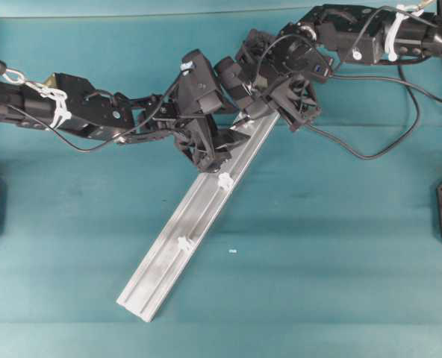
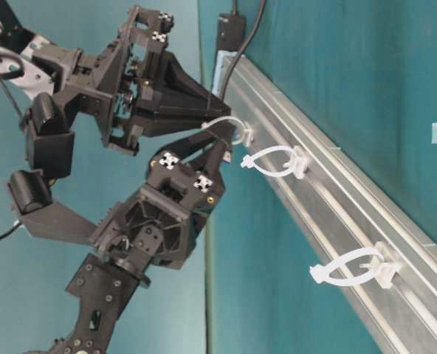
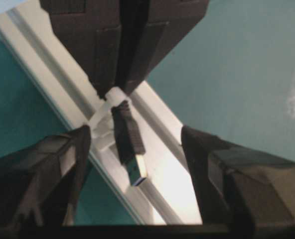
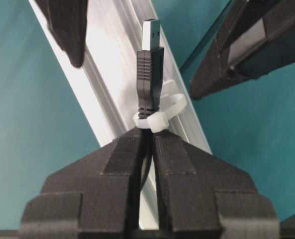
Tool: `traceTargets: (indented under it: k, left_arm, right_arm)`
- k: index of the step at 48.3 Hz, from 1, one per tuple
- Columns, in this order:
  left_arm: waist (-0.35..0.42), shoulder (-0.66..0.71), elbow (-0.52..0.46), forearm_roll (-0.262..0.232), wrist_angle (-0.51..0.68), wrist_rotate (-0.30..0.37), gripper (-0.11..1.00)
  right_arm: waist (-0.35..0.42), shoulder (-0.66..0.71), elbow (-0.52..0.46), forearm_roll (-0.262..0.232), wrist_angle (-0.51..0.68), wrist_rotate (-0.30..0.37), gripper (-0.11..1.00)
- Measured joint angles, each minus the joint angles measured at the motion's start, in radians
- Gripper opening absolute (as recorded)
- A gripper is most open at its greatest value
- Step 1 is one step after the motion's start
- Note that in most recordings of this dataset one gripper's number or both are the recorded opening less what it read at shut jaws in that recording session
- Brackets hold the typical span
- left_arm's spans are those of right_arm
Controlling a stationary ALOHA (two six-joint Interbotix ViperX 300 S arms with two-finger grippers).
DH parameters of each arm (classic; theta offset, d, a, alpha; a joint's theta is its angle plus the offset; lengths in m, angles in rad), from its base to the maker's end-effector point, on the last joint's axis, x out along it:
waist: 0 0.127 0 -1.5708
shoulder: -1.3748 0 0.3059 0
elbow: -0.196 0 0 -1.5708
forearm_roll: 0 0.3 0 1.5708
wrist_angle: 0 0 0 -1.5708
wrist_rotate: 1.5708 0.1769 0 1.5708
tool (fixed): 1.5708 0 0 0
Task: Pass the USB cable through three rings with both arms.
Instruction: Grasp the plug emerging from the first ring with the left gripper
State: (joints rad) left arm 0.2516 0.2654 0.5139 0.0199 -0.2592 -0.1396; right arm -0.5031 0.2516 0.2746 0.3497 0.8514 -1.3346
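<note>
The silver rail point(image 1: 198, 212) lies diagonally on the teal table. My right gripper point(image 4: 148, 133) is shut on the USB cable just behind the plug point(image 4: 149, 64). The plug pokes through the first ring point(image 4: 162, 118) at the rail's upper end. My left gripper point(image 3: 136, 149) is open, its fingers point(image 3: 58, 159) on either side of the plug point(image 3: 130, 144) without touching it. The second ring point(image 1: 225, 180) and third ring point(image 1: 184, 243) stand empty further down the rail. The cable's slack point(image 1: 366, 155) loops away to the right.
Both arms meet over the rail's upper end point(image 1: 269, 119), with the grippers tip to tip. In the table-level view the right gripper point(image 2: 220, 119) points at the first ring point(image 2: 232, 131), and the empty rings point(image 2: 277, 161) point(image 2: 355, 269) stick out sideways.
</note>
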Motion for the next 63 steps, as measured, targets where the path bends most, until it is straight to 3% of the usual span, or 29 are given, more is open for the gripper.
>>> traceTargets:
  k: [10,24,48,54,63]
  left_arm:
    - [0.0,0.006,0.0,0.0,0.011,0.003,0.55]
    - [0.002,0.006,0.0,0.0,0.012,0.015,0.17]
    - [0.006,0.008,0.002,0.0,0.011,-0.006,0.13]
    - [0.006,0.008,0.002,0.0,0.011,-0.035,0.13]
    - [0.006,0.008,0.008,0.0,0.009,-0.041,0.1]
  right_arm:
    - [0.0,0.0,0.0,0.003,0.0,0.002,0.07]
    - [-0.002,0.0,0.0,0.025,0.0,0.002,0.07]
    - [0.0,0.0,0.011,0.026,-0.072,0.026,0.08]
    - [0.0,-0.003,0.02,0.026,-0.075,0.032,0.24]
    - [0.003,-0.014,0.041,0.028,-0.094,0.12,0.75]
